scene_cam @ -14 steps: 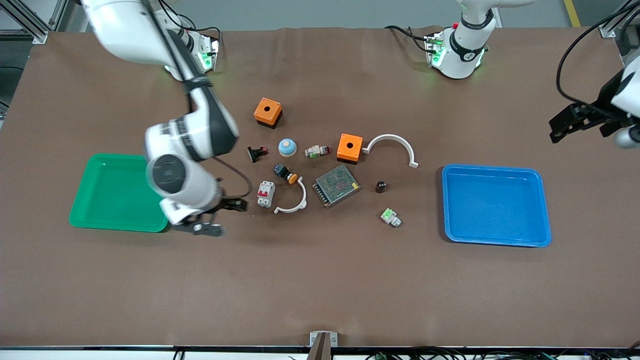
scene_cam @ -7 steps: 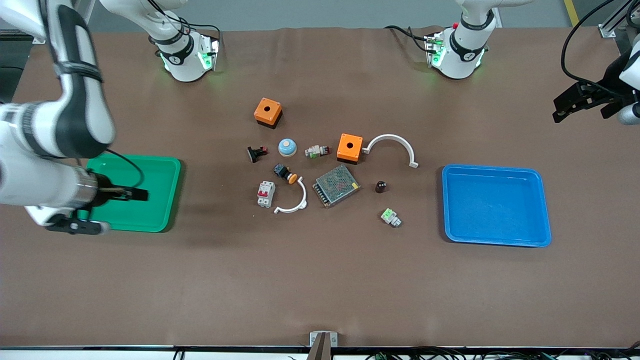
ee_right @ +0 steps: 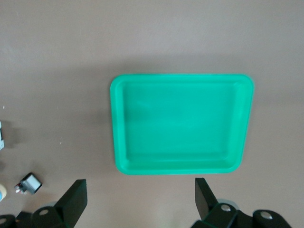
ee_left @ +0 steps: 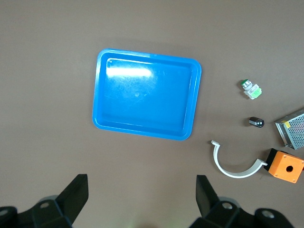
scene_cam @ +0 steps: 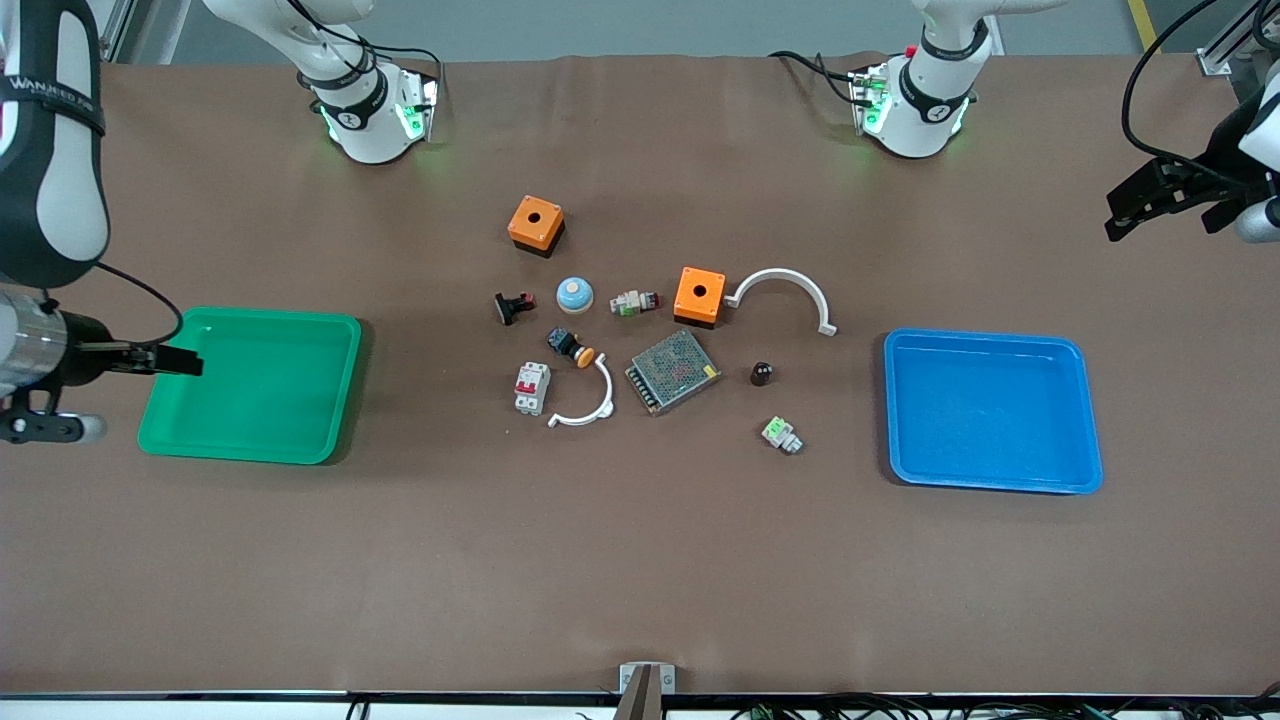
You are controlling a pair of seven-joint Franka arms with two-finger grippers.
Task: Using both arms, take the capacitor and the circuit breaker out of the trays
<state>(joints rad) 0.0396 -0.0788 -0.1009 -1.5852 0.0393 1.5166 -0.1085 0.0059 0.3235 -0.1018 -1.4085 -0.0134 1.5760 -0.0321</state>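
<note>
The capacitor (scene_cam: 761, 373), a tiny black stubby cylinder, lies on the table between the mesh-covered box (scene_cam: 673, 371) and the blue tray (scene_cam: 990, 410). It also shows in the left wrist view (ee_left: 256, 121). The breaker (scene_cam: 532, 387), light grey with red levers, lies beside a white arc piece (scene_cam: 590, 405). My right gripper (scene_cam: 140, 390) is open and empty, high over the outer edge of the green tray (scene_cam: 250, 385). My left gripper (scene_cam: 1165, 205) is open and empty, high over bare table at the left arm's end. Both wrist views show open jaws with nothing between them.
Around the two parts lie two orange boxes (scene_cam: 536, 224) (scene_cam: 699, 294), a black-and-red switch part (scene_cam: 514, 306), a blue dome (scene_cam: 575, 294), an orange-capped push-button (scene_cam: 571, 346), a larger white arc (scene_cam: 785, 292) and a green-topped module (scene_cam: 781, 434). Both trays are empty.
My right arm has swung from beside the breaker, across the green tray, to that tray's outer edge. My left gripper has drifted a little toward the robots' side of the table. No object moved.
</note>
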